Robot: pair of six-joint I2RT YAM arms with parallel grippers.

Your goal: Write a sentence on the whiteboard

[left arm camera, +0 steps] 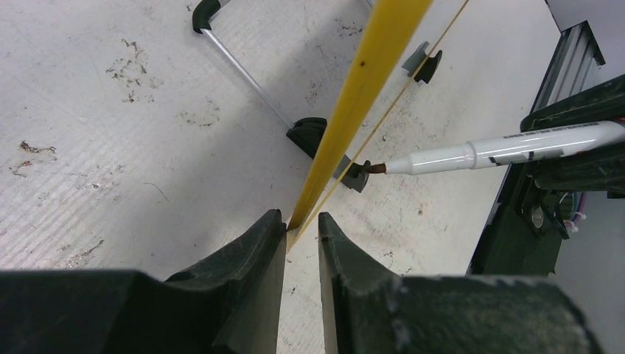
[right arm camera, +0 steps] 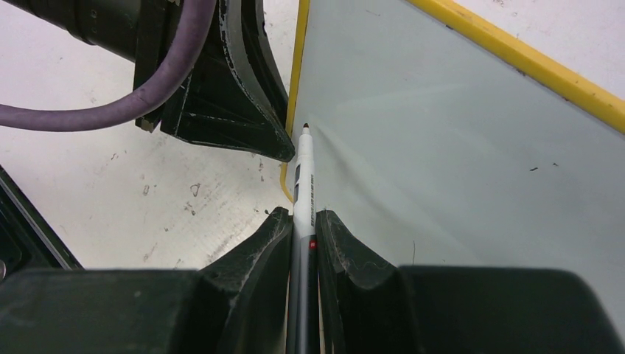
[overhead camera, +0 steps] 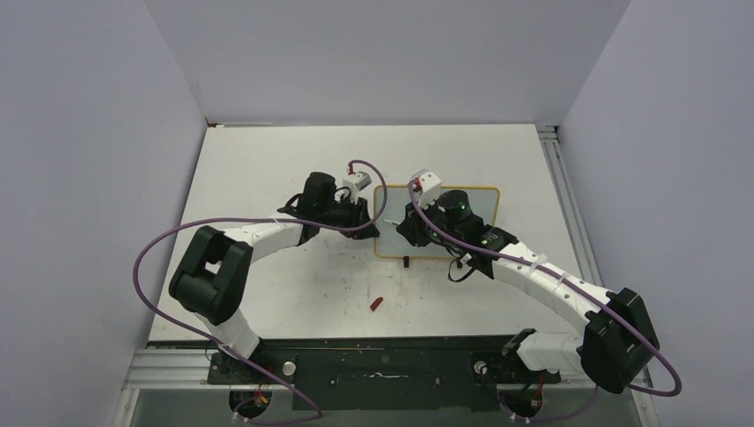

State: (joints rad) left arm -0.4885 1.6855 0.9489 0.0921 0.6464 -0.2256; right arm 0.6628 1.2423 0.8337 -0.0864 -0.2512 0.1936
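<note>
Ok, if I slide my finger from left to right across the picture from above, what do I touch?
First the left arm's black elbow → left gripper → the whiteboard → right arm's black elbow.

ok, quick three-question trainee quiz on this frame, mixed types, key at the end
1. True or false: the right gripper is shut on an uncapped white marker pen.
2. The left gripper has its fingers either side of: A) the left edge of the yellow-framed rectangular whiteboard; B) the marker pen; C) nothing.
3. Where does the small red cap lie?
Key: 1 true. 2 A. 3 On the white table, nearer the arm bases than the whiteboard is, apart from it.
</note>
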